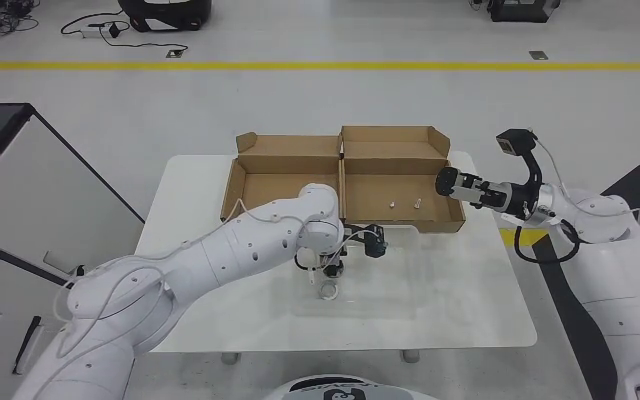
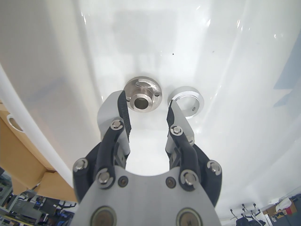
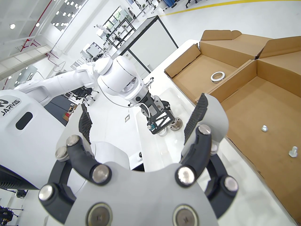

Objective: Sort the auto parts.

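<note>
Nearest the robot, 1 shallow white tray (image 1: 385, 295) lies on the white table (image 1: 470, 300). The left gripper (image 2: 148, 98) is down inside the tray with its jaws spread. It has 1 finger on each side of a flanged hub (image 2: 142, 94), which sits upright on the tray floor. Whether the pads touch the hub cannot be told. 1 of those fingers (image 2: 172, 112) stands between the hub and a silver ring (image 2: 197, 105), which lies flat just beside the hub. The tray therefore holds 2 parts.

Behind the tray, 2 open cardboard boxes stand side by side with their inner walls touching. The left box (image 1: 262, 190) holds 1 part, a second ring (image 3: 217, 76), lying flat near the wall it shares with its neighbour. In the top view the left arm (image 1: 250, 245) crosses this box's front right corner. The right box (image 1: 380, 185) holds 2 parts near its front wall, close together but apart: a small silver piece (image 1: 393, 203) and a second small piece (image 1: 415, 201).

The right gripper (image 1: 447, 182) hangs above the right end of the right box. Its jaws are wide apart with nothing between them.

Farther off, 1 yellow line (image 1: 320, 66) runs across the grey floor. A black-framed panel (image 1: 60, 180) stands to the left of the table.
</note>
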{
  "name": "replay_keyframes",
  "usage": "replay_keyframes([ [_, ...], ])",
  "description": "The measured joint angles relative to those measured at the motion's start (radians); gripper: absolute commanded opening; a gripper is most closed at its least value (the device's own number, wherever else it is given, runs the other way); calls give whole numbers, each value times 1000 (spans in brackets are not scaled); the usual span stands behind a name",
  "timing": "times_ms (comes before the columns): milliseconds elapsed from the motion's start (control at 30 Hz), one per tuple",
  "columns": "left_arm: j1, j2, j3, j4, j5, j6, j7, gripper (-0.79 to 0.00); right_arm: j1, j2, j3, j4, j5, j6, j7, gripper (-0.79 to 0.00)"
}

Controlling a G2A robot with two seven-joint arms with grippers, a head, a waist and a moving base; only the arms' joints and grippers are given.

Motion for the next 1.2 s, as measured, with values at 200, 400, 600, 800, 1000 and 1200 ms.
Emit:
replay_keyframes([
  [200,14,-9,0,20,17,-1,15,-397,0,0,0,0,0,0,0,0],
  [400,20,-19,-4,44,24,-2,20,-409,0,0,0,0,0,0,0,0],
  [600,26,-26,-11,64,26,0,20,-409,0,0,0,0,0,0,0,0],
  [800,31,-32,-16,78,30,-4,17,-419,0,0,0,0,0,0,0,0],
  [1000,38,-37,-23,100,28,-13,19,-428,0,0,0,0,0,0,0,0],
  [1200,41,-38,-34,109,27,-11,17,-434,0,0,0,0,0,0,0,0],
])
